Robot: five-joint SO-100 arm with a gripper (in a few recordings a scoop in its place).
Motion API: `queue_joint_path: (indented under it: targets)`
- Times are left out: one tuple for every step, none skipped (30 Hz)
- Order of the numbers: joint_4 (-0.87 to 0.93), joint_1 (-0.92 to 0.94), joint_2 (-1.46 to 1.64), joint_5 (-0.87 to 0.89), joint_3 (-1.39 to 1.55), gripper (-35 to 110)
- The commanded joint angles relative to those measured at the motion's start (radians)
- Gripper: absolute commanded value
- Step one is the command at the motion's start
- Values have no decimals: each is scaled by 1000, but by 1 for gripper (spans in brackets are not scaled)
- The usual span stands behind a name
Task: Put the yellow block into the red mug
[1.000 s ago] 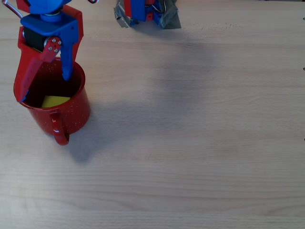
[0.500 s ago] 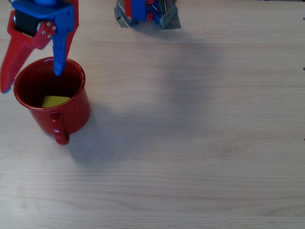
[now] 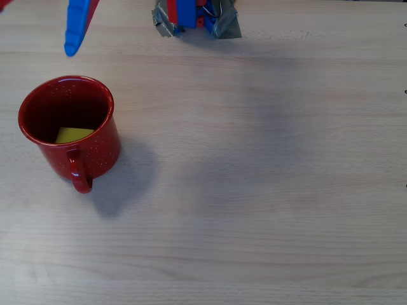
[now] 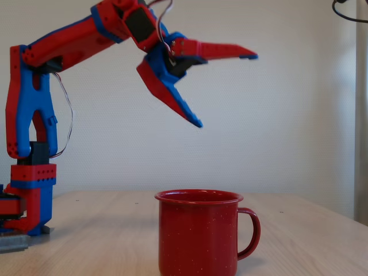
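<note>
- Overhead view: the red mug [image 3: 67, 131] stands upright on the pale wooden table [image 3: 267, 190], at the left side of the picture, with its looped handle pointing toward the bottom edge.
- Its glossy outside carries fine white speckles; no brand, label or writing can be read on it.
- The yellow block [image 3: 74, 135] lies inside the mug on the dark red bottom, toward the handle side — only its flat yellow top shows.
- A blue finger tip of the gripper [image 3: 38, 28] reaches in from the top edge, up and apart from the mug's rim; a sliver of red shows in the top left corner.
- The arm's base [image 3: 194, 16], red and blue with grey tape under it, sits at the top edge, right of the mug.
- Fixed view, from the side: the gripper [image 4: 228, 89] hangs well above the mug [image 4: 198, 233], touching nothing.
- Its two fingers are spread wide and empty — the red one points out almost level, the blue-edged one slants down toward the mug.
- The arm [image 4: 63, 40] rises from its base at the left and bends over the table [image 4: 92, 241].
- No lettering is legible on arm or mug.
- The block is hidden here by the mug's wall.
</note>
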Motion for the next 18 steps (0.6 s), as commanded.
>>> queue_joint_path:
  targets:
    - [3,-17,146,-8,20,54]
    - [11,-25,166,-9,35,54]
    - [20,-32,186,-11,49,54]
    - [34,-41,206,-12,61,54]
    - [44,-49,227,-12,80,54]
    - [51,-58,249,-14,100,54]
    - [52,-67,272,-15,123,54]
    - [48,-77,296,-15,149,54]
    - [41,-87,321,-18,175,52]
    - [31,-100,348,-25,202,48]
    - [18,-110,377,-28,230,43]
    - [6,-120,405,-31,258,37]
    - [-8,-133,434,-37,288,30]
    - [-21,-144,463,-43,319,17]
    - [-37,-153,495,-43,354,6]
    - [-51,-167,526,-44,391,2]
    - [-60,-181,560,-48,425,1]
    - [-67,-198,592,-52,462,0]
